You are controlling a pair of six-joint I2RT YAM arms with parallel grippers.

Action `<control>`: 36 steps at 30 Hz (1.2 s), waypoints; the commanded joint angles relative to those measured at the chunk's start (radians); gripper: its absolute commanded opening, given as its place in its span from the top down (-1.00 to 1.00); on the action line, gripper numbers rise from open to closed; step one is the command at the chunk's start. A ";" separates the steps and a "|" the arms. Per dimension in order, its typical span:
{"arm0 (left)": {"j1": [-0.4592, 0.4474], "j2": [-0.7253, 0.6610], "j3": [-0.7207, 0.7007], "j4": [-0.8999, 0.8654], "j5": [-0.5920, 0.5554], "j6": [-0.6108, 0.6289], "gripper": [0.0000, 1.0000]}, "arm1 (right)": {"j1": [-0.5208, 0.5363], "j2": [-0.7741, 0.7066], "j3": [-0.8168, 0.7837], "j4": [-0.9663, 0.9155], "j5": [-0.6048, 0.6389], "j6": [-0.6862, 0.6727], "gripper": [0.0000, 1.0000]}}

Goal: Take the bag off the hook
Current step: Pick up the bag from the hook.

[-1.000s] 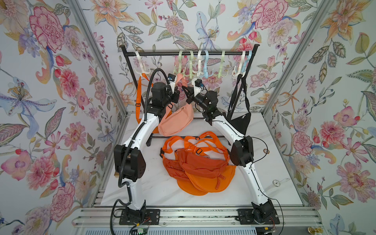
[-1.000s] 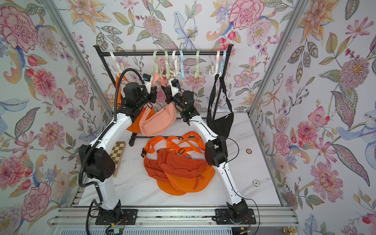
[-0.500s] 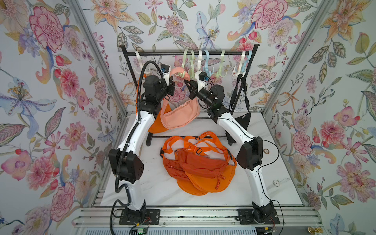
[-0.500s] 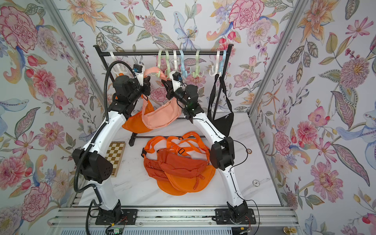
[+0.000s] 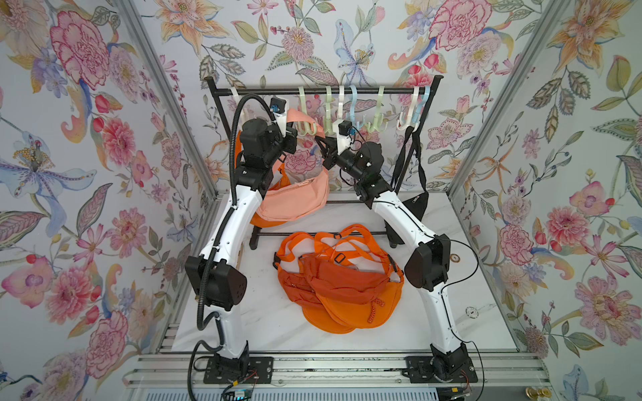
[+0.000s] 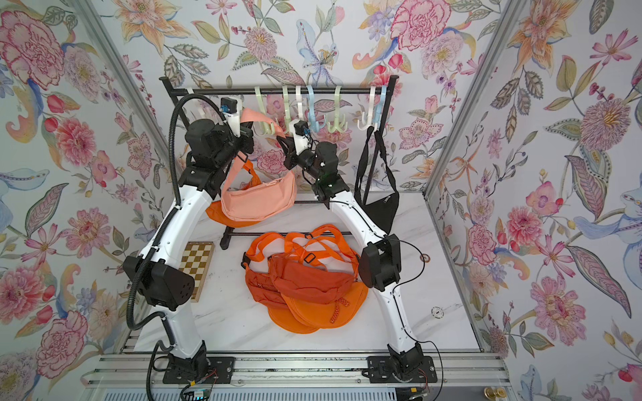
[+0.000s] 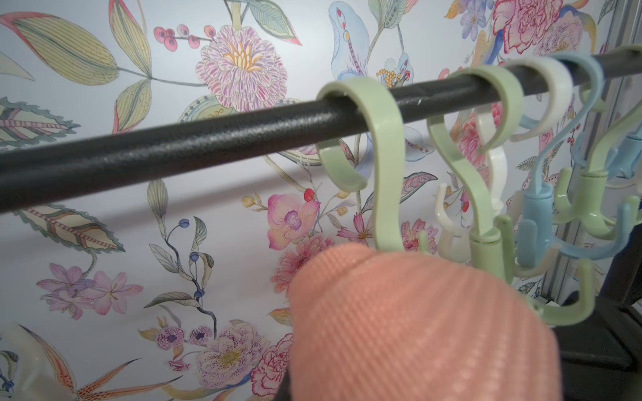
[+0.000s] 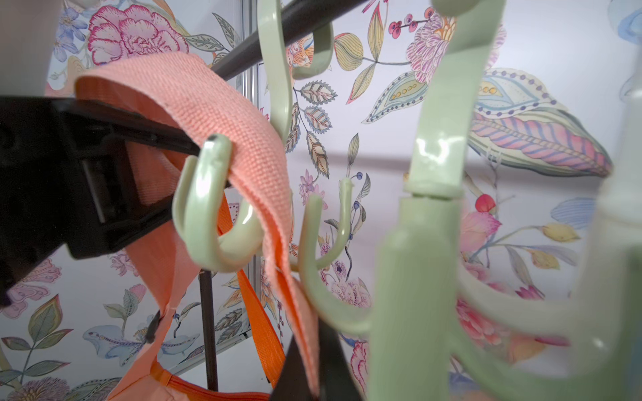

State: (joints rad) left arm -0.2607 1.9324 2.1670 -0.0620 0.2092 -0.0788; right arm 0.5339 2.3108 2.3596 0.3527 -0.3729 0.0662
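Note:
The peach bag (image 5: 295,201) hangs below the black rail (image 5: 323,90) by its strap (image 5: 301,119), which arches up between my two grippers. My left gripper (image 5: 291,139) is shut on the strap just left of a green hook (image 5: 307,128). My right gripper (image 5: 321,144) is shut on the strap on the hook's other side. In the right wrist view the strap (image 8: 243,139) lies over one prong of the green hook (image 8: 208,194), and the black jaws close on it near the frame's edge. In the left wrist view the strap (image 7: 417,330) hides my jaws.
Several pale hooks (image 6: 335,118) hang along the rail. A black bag (image 5: 413,205) hangs at the right, and an orange bag (image 5: 260,218) hangs behind the peach one. A pile of orange bags (image 5: 340,284) lies mid-table, with a checkered board (image 6: 198,267) at the left.
Both grippers have risen toward the rail with the strap, lifting the peach bag higher. The strap now arches above the green hook's prongs.

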 commanded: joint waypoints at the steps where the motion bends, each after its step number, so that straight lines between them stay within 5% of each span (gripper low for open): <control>1: 0.008 0.026 0.007 -0.004 -0.013 -0.016 1.00 | -0.011 -0.035 -0.001 0.004 0.035 -0.006 1.00; 8: 0.006 0.090 0.097 -0.024 0.006 -0.047 1.00 | -0.019 -0.009 0.046 -0.013 0.161 0.003 1.00; 13: -0.022 0.125 0.143 -0.054 -0.042 -0.017 1.00 | -0.003 0.034 0.146 -0.029 0.160 0.006 1.00; 21: -0.044 0.093 0.146 -0.049 -0.064 -0.001 1.00 | 0.023 -0.019 0.097 0.001 0.153 -0.003 1.00; 36: -0.050 -0.167 -0.209 0.110 -0.120 -0.012 1.00 | 0.062 -0.256 -0.284 0.145 0.158 -0.014 1.00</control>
State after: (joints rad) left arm -0.3023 1.8359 2.0113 -0.0223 0.1020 -0.0860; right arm 0.5838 2.1365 2.1216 0.4080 -0.2192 0.0650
